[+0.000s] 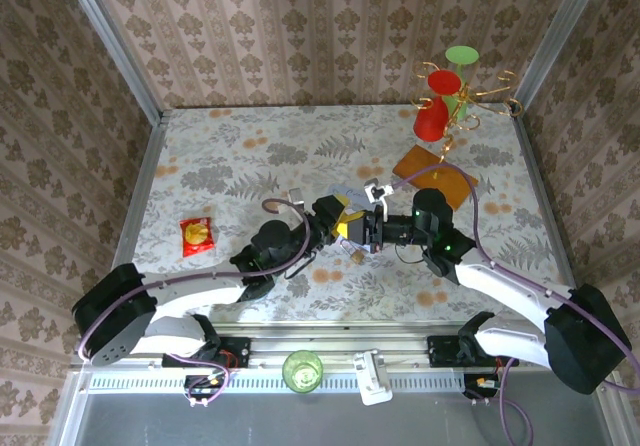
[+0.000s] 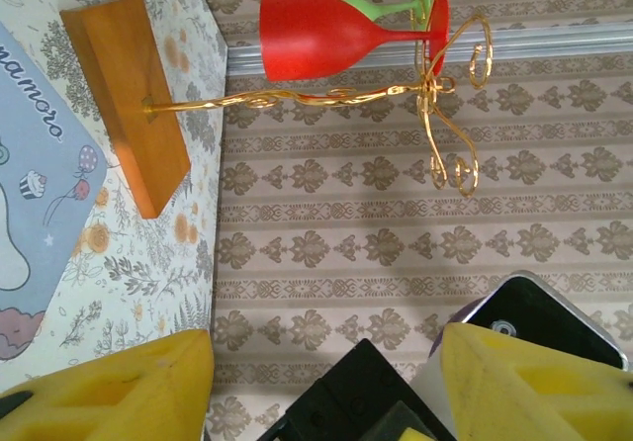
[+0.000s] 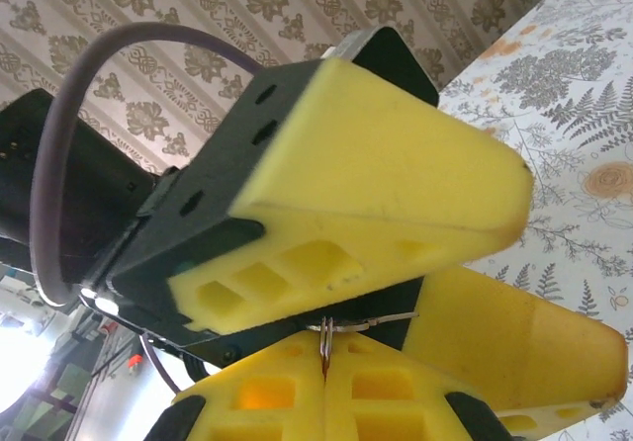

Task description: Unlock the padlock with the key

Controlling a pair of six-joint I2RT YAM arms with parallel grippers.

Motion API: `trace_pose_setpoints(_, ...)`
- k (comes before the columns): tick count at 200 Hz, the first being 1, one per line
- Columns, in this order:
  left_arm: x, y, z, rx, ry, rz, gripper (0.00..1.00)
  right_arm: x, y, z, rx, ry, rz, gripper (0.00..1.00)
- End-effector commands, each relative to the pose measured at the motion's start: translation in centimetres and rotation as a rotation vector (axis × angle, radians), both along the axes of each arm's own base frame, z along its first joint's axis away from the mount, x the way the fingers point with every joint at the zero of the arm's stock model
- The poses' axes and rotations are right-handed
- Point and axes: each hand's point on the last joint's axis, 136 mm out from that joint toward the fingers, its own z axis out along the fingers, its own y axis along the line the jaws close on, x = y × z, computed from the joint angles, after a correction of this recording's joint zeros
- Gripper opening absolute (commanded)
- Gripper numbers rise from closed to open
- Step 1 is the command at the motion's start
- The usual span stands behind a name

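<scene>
Two grippers meet nose to nose mid-table [image 1: 230,156]. My left gripper [image 1: 343,222] is spread wide and holds nothing. In left wrist view its yellow fingers [image 2: 109,392] sit at the two lower corners, with the right gripper's black body between them. What I take for the padlock [image 1: 355,257] is a small brass-looking bit on the table, just on the near side of both tips; too small to be sure. My right gripper [image 1: 368,229] is clamped, pads pressed together on a thin silvery wire [image 3: 368,319]. Can't tell if that's the key's ring or a shackle.

My judgement on doing it well: the right pinch must be firm so the wire can't swivel. Centre the left fingers before closing, close slowly, no side load on something that thin.

Views: top gives arm layout and the bit on the table. Left wrist looks past the work to the pale blue mat [image 2: 30,214], wooden stand base [image 2: 129,95] and red cup [image 2: 326,34]. Right wrist gives pad contact and the wire, too fine to read from above.
</scene>
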Motion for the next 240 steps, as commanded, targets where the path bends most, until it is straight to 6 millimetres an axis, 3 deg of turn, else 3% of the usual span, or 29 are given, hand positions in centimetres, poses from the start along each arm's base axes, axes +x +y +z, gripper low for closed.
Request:
trace_pose_setpoints(1,-0.1,0.4,1.8,-0.039,-0.038,0.016,0.6,0.6,-0.1,0.6,-0.009,-0.064,-0.03,0.0)
trace_pose_setpoints(44,-0.4,1.8,1.5,0.011,-0.04,0.041,0.5,0.5,-1.1,-0.7,-0.055,-0.047,-0.058,0.0)
trace_pose_setpoints(136,-0.5,1.4,1.0,0.063,-0.052,0.024,0.2,0.2,-1.3,-0.6,-0.071,-0.06,-0.046,0.0)
trace_pose_setpoints(166,-0.5,1.6,0.9,0.071,-0.053,0.031,0.16,0.1,-1.4,-0.8,-0.076,-0.057,-0.044,0.0)
trace_pose_setpoints(219,-0.5,1.8,1.1,0.122,-0.091,0.031,0.0,0.1,-1.6,-1.2,-0.09,-0.056,-0.054,0.0)
trace_pose_setpoints(240,-0.8,1.6,2.0,0.247,-0.192,-0.001,0.0,-0.2,-2.0,-0.5,-0.048,-0.041,-0.032,0.35)
